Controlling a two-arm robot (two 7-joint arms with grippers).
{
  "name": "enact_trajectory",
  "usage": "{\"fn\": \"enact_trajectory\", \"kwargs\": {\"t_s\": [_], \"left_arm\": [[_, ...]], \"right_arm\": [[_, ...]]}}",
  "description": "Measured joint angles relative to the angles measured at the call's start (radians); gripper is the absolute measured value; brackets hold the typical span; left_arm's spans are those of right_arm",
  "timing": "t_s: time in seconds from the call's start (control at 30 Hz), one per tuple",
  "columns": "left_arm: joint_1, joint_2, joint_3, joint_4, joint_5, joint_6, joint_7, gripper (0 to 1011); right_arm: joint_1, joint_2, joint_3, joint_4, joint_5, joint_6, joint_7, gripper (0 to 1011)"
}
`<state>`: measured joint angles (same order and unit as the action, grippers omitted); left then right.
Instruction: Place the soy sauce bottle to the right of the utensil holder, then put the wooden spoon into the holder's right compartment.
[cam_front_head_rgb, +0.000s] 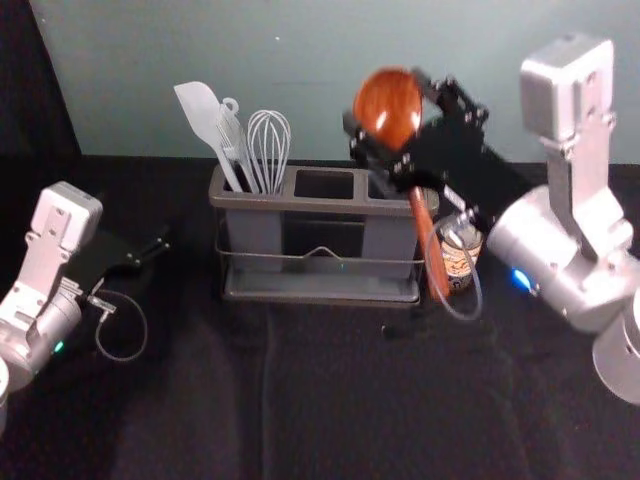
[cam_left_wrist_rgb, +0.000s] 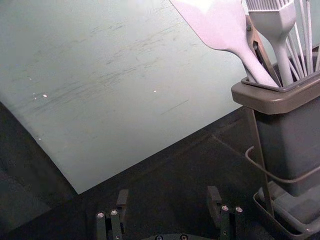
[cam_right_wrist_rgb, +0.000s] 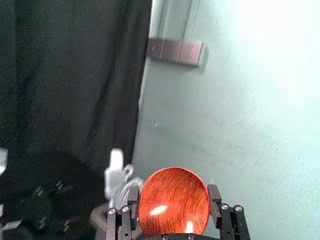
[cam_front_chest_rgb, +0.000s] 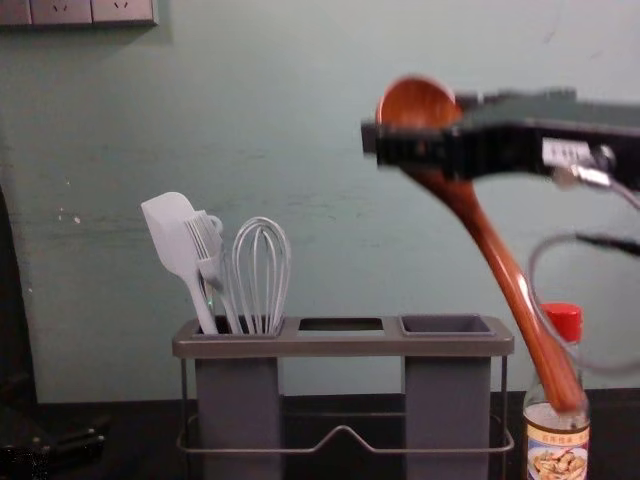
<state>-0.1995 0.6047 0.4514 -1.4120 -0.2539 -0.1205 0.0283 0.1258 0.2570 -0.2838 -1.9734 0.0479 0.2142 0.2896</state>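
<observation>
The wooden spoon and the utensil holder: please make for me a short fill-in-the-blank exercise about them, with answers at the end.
The wooden spoon is held by the robot's ____ hand.
The spatula and whisk stand in the holder's ____ compartment.
The spoon's bowl is up, and its ____ slants down.
Missing words: right; left; handle.

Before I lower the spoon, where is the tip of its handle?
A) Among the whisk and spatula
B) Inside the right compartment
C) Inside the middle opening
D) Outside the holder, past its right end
D: the right gripper holds the spoon by its bowl, and the handle slants down past the holder's right end, by the soy sauce bottle.
</observation>
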Motion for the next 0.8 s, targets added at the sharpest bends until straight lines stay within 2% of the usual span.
{"fn": "enact_trajectory", "kwargs": {"t_s": [0.23,0.37,0.53,0.8], "left_arm": [[0.000,0.000,0.000,0.000,0.000,0.000,0.000,1005],[0.000,0.000,0.000,0.000,0.000,0.000,0.000,1005],[0.000,0.000,0.000,0.000,0.000,0.000,0.000,1005],[0.000,0.000,0.000,0.000,0.000,0.000,0.000,1005]], "right_arm": [[0.097,-0.030,-0.018,0.083,-0.030,-0.066,-0.034,839],[0.148,-0.034,-0.027,0.133,-0.041,-0.089,-0.032,839],[0.203,-0.031,-0.035,0.194,-0.040,-0.110,-0.008,840],[0.302,-0.020,-0.059,0.323,-0.001,-0.156,0.058,840]]}}
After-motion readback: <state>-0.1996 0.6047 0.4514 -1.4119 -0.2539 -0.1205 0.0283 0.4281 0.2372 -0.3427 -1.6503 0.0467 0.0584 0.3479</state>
